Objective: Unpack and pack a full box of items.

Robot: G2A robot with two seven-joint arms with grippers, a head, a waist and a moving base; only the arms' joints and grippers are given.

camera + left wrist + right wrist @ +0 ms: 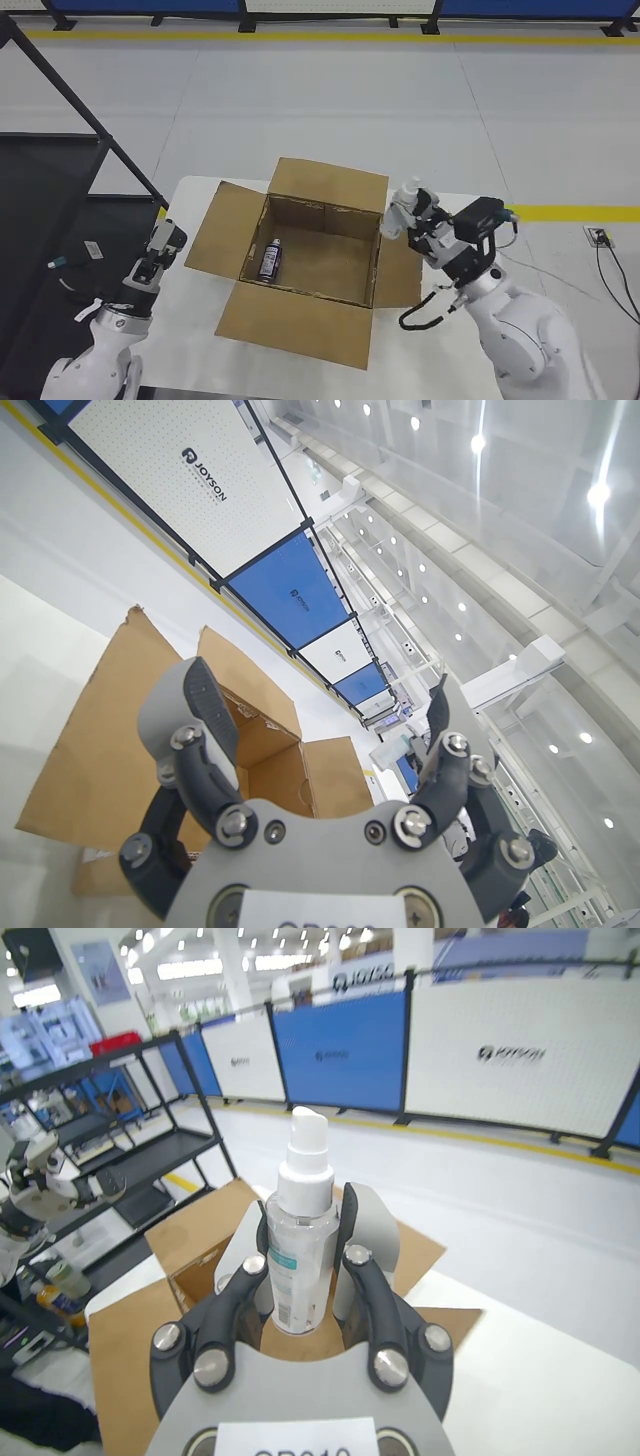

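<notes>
Right now grips a clear spray bottle (300, 1248) in the right hand (302, 1213) — fingers (367, 1223) pressed against both sides of the see-through body, white pump head standing well above the fingertips. Holds it upright above the desk (200, 335), over the right-hand flap of the cardboard box (328, 185) and near the box's far right corner. Clear of the cardboard, as far as the top view shows.

Open in the middle of the white desk, with all four flaps folded outward. Contains one small bottle (270, 260) with a dark label, lying on its side on the box floor, close to the left wall and about midway along it.

Carries nothing in the left hand (165, 240) — spread wide, dark ribbed pads (210, 700) far apart with open air between. Hangs just beyond the left flap, at the left edge of the desk, tilted up so that the flaps and the far wall of the box show past the fingers in the wrist view.

Beside the desk on the left, a black shelf rack (60, 190). Low down by that rack in the right wrist view, two more containers (62, 1285), too blurred to identify. Farther off on the pale floor, a yellow line (570, 212) and a fence of blue and white panels (450, 1048).
</notes>
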